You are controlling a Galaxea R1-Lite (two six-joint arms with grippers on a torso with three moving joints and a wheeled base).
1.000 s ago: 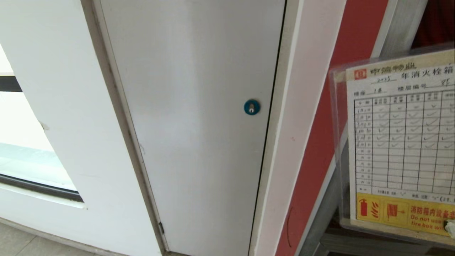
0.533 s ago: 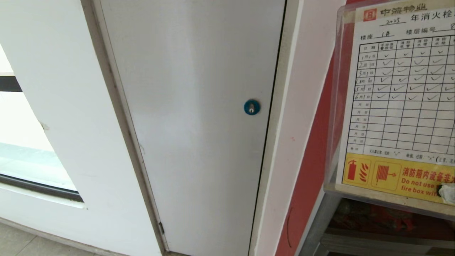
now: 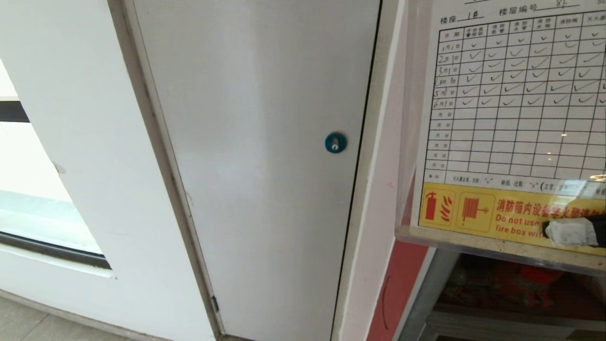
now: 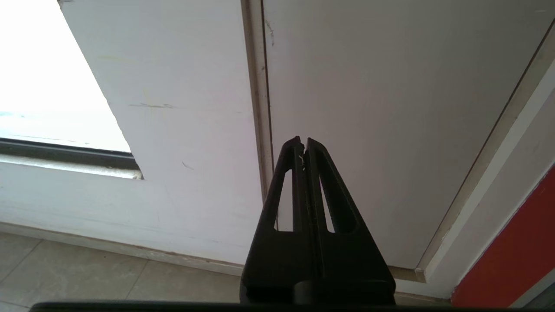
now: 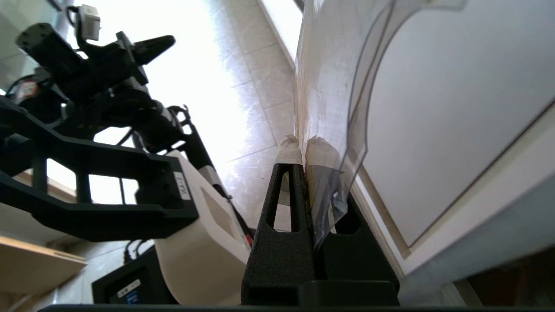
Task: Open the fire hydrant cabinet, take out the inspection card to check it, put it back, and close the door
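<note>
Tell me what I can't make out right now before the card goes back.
- Card: head view's top and right edges cut off its header and last columns.
- Right gripper: the head view shows only a taped fingertip at its right edge.
- Cabinet interior: mostly behind the card; door out of frame.
- Left gripper: only in the wrist views, shut, by the grey door.

head: fwd-down, close on grey-white door (image 3: 255, 166) | L wrist: same door (image 4: 390, 108) | R wrist: slightly downward

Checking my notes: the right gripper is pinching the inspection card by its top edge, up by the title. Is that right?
Not quite. The right gripper pinches the inspection card at its bottom edge, on the yellow warning strip, as the head view shows.
</note>
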